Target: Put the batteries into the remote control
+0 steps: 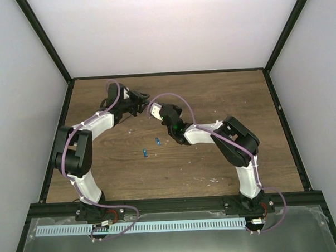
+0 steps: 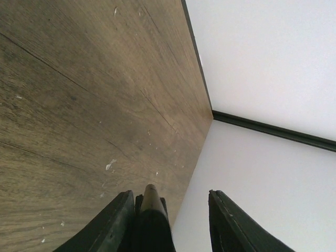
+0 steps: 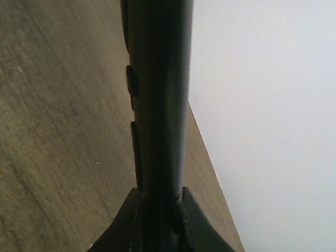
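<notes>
2 batteries (image 1: pixel 145 153) lay near each other on the table (image 1: pixel 228 95), a little left of its middle and clear of both arms. The right fingers (image 3: pixel 126 223) were clamped on the remote (image 3: pixel 157 105), which stood straight out from them above the table, buttons showing on the side toward the wood. The left fingers (image 2: pixel 118 223) stood apart. A dark piece (image 2: pixel 152 220) lay against 1 of them, with a gap to the other. Both pairs of fingers hung close together toward the table's far edge, left of its middle.
</notes>
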`<state>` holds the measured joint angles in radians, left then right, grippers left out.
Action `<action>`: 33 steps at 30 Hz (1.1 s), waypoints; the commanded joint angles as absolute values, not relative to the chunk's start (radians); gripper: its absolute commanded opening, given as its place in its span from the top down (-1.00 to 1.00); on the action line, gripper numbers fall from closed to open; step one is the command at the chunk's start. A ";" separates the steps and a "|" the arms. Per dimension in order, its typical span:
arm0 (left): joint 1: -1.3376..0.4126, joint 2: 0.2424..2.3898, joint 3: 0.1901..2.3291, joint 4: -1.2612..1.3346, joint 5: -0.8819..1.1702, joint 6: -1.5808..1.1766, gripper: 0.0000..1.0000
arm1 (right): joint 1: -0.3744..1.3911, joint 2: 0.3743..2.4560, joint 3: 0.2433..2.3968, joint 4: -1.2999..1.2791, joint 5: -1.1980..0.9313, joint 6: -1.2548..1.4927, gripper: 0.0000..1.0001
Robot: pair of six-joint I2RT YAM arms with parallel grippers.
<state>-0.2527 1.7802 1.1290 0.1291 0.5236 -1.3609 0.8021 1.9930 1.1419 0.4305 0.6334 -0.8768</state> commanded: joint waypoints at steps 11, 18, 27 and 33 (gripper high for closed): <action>-0.267 1.766 1.146 0.103 0.507 -1.335 0.35 | 0.808 2.034 1.261 0.370 0.707 -0.846 0.99; -0.267 1.772 1.163 0.082 0.497 -1.314 0.51 | 0.808 2.040 1.271 0.349 0.714 -0.852 0.99; -0.267 1.786 1.195 0.035 0.484 -1.275 0.57 | 0.808 2.032 1.272 0.352 0.695 -0.851 0.99; -0.267 1.794 1.207 0.031 0.490 -1.266 0.74 | 0.809 2.033 1.274 0.355 0.690 -0.851 0.98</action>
